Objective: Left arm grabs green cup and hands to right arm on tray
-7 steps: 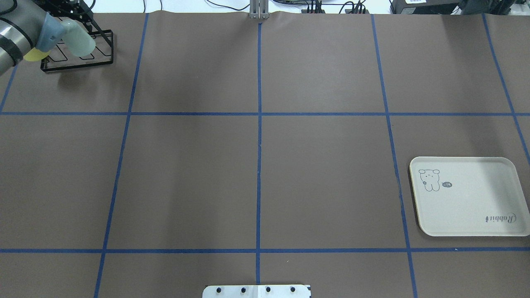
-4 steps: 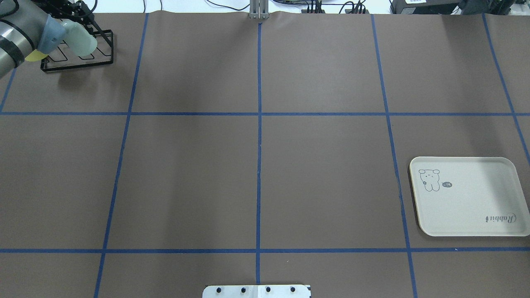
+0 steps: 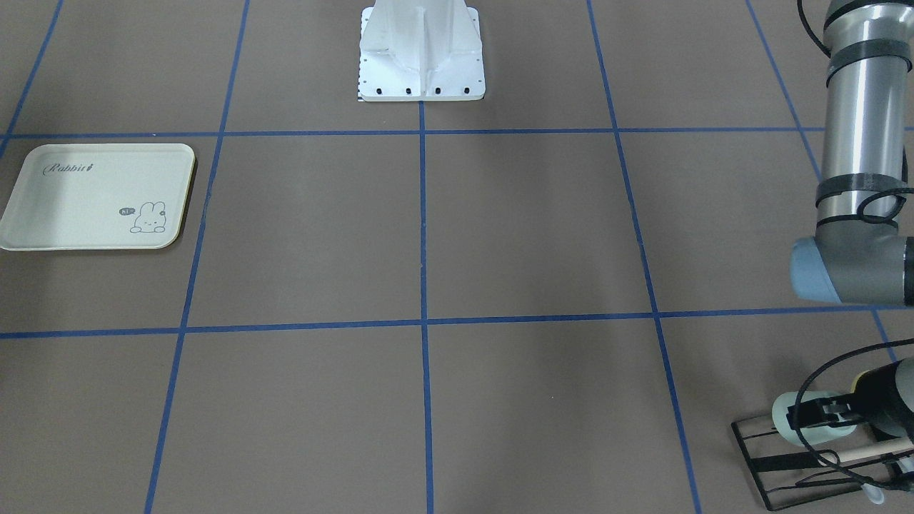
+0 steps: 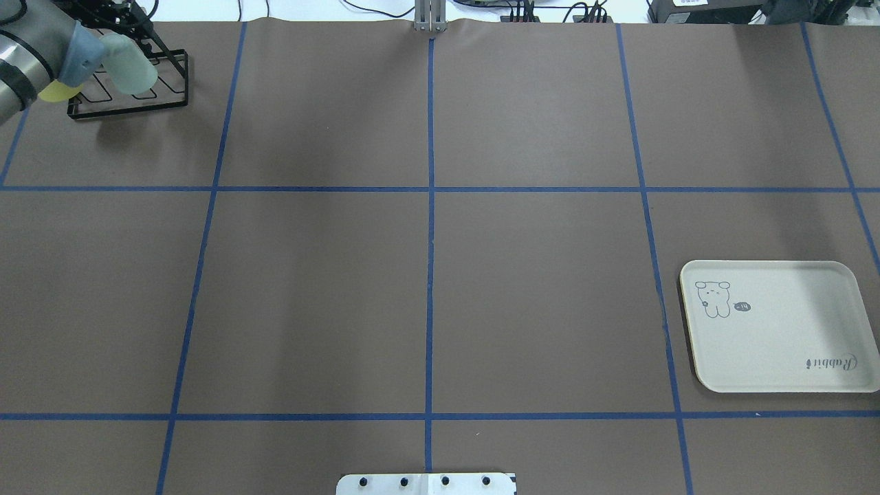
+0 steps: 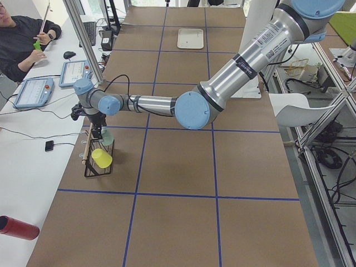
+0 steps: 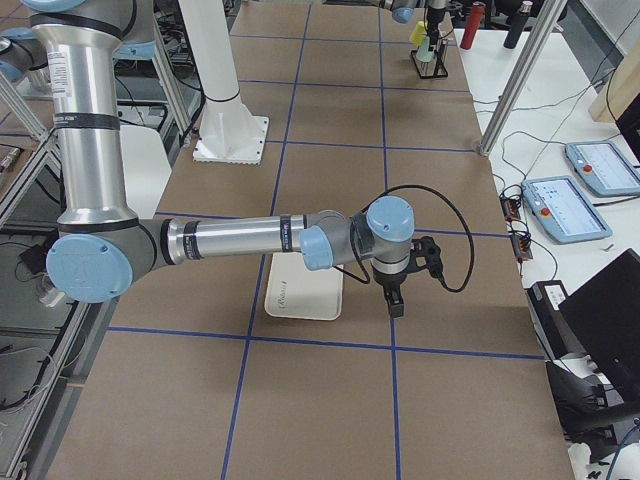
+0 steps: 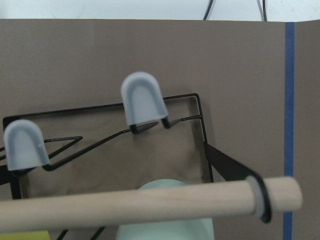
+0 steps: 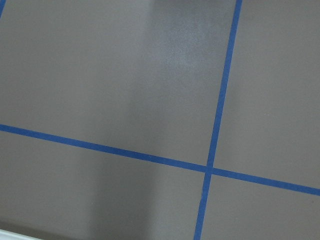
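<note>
The green cup [image 4: 130,69] lies tilted over the black wire rack [image 4: 172,86] at the table's far left corner. My left gripper [image 3: 821,414] has its black fingers open at the cup [image 3: 784,417], reaching in from the side. In the left wrist view only the cup's end [image 7: 165,215] shows, low in the frame, and no fingers. The tray [image 4: 777,344] lies bare at the near right. My right gripper [image 6: 393,300] hangs just beyond the tray's edge [image 6: 300,298]. It shows only in the exterior right view, so I cannot tell whether it is open or shut.
A yellow-green cup [image 5: 102,158] sits on the same rack, beside the green one. A wooden dowel [image 7: 125,205] runs along the rack's top, with two grey-capped pegs [image 7: 142,100] behind it. The white robot base [image 3: 421,57] stands at the middle. An operator [image 5: 22,33] sits past the far side, toward the right.
The left arm and the green cup shifted together a little to the right, then back left. The tray has not moved.
</note>
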